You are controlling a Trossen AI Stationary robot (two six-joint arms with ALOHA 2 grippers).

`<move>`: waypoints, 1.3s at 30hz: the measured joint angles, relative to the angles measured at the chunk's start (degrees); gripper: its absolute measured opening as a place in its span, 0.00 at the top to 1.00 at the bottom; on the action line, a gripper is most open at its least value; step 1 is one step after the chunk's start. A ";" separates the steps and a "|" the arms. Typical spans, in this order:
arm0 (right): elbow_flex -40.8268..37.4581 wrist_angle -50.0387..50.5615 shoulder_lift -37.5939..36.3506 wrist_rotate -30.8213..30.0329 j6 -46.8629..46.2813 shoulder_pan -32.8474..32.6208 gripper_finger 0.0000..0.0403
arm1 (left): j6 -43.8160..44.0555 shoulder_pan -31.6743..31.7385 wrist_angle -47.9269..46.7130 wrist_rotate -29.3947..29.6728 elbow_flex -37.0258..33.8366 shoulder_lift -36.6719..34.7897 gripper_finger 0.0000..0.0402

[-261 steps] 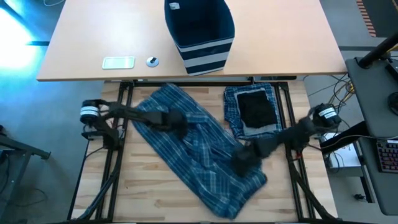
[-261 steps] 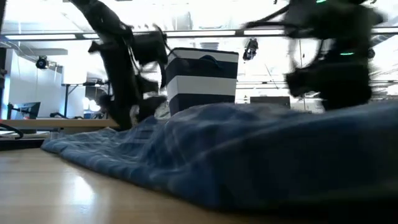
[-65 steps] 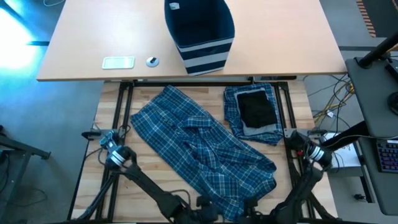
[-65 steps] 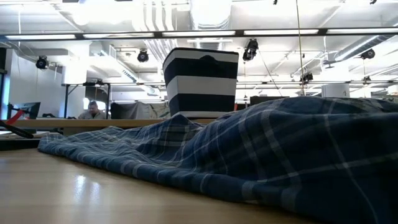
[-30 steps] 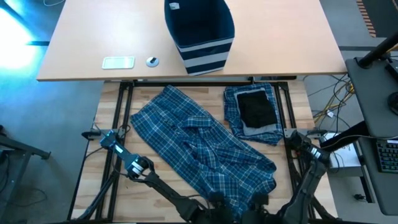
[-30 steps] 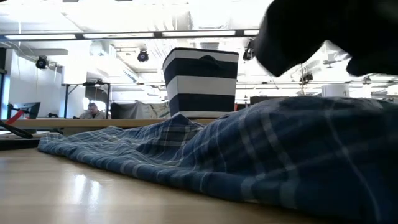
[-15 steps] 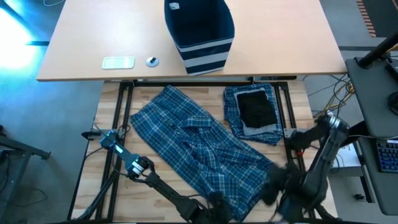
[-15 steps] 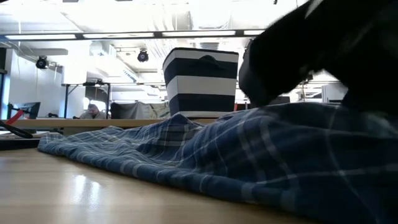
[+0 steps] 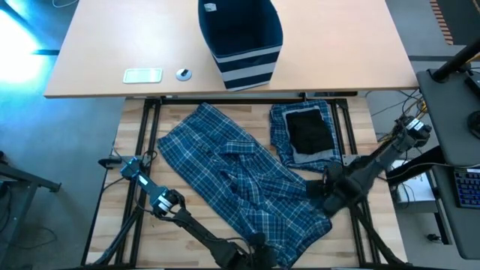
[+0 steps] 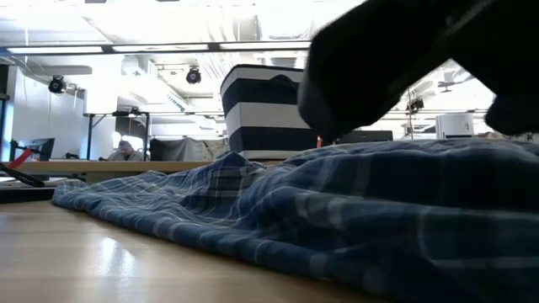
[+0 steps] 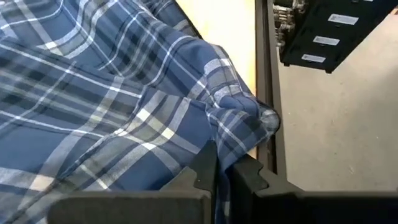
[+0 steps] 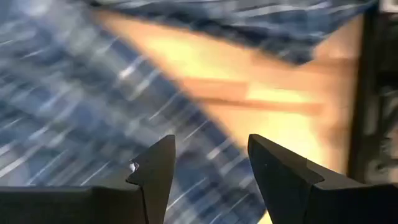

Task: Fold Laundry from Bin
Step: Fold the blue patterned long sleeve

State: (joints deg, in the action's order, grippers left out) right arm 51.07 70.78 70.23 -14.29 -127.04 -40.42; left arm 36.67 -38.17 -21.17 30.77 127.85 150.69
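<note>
right end effector (image 9: pixel 313 189) has swung up over plaid trousers (image 9: pixel 240 180).

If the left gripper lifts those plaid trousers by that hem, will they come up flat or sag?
Likely sag: the plaid trousers lie rumpled and creased, so they look limp. The left gripper is shut on just one bunched edge, so the rest would probably hang and drag. The cloth looks thin, so probably light. The right gripper is open above them.

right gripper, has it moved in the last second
Yes. In the high view the right gripper has come up from the table's near edge, off the hem of the plaid trousers, toward the folded stack, its fingers open over the trousers' right edge.
</note>
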 joint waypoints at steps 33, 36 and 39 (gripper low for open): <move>-10.72 -10.49 -4.43 12.75 -3.50 -1.75 0.51 | 1.81 0.08 -1.17 0.12 -0.02 -0.22 1.00; -13.56 -14.25 -4.58 13.30 -3.46 0.20 0.51 | 2.05 0.02 -1.17 0.16 -0.02 -0.22 1.00; -17.25 -26.01 -4.52 14.58 -2.97 0.48 0.51 | 2.54 0.02 -1.17 0.23 -0.02 -0.22 1.00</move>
State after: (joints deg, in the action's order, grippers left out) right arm 33.82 44.78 65.71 0.29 -130.02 -39.94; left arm 39.21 -38.15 -22.35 31.00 127.83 150.47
